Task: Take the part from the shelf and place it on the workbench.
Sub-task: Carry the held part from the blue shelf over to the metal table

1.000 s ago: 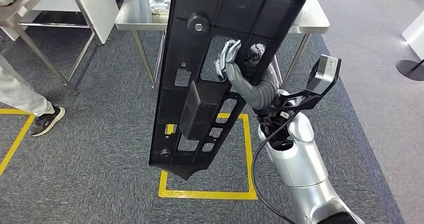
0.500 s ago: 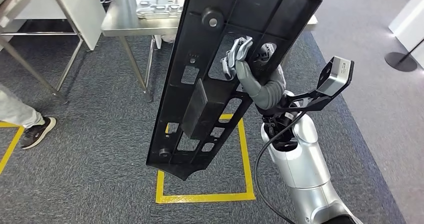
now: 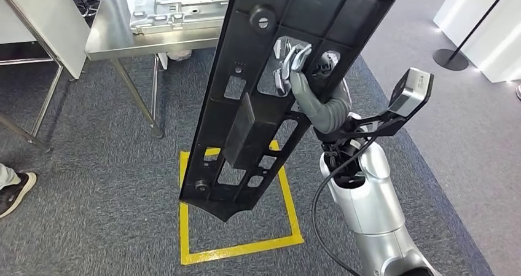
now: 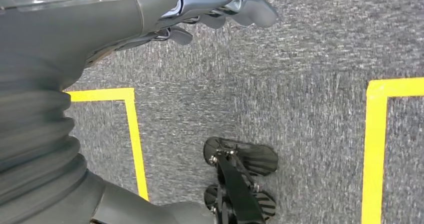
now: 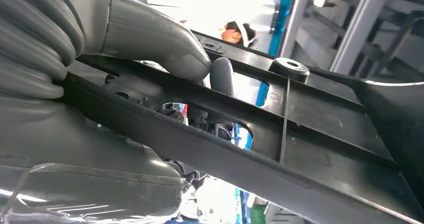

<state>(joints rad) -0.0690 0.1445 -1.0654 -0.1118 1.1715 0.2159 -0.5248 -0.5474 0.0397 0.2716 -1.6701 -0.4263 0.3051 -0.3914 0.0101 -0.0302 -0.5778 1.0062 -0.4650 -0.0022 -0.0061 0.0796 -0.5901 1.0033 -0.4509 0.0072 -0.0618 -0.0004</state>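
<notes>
Carrying stage: the part is held off the shelf and is not yet set on the counter.

The stainless-steel counter [image 3: 117,33] on thin metal legs is seen ahead, across grey carpet marked with a yellow taped square [image 3: 236,248]; a pale metal pressed panel [image 3: 178,8] is already lying on it. The long black moulded plastic part [image 3: 270,98], pierced with rectangular openings, is carried upright and tilted, clear of the floor and short of the counter. It is gripped by the right hand [image 3: 295,67], fingers hooked through an upper opening. The left hand [image 4: 220,7] hangs over the carpet, fingers loosely curled, holding nothing. Approach and placement are judged to remain.
</notes>
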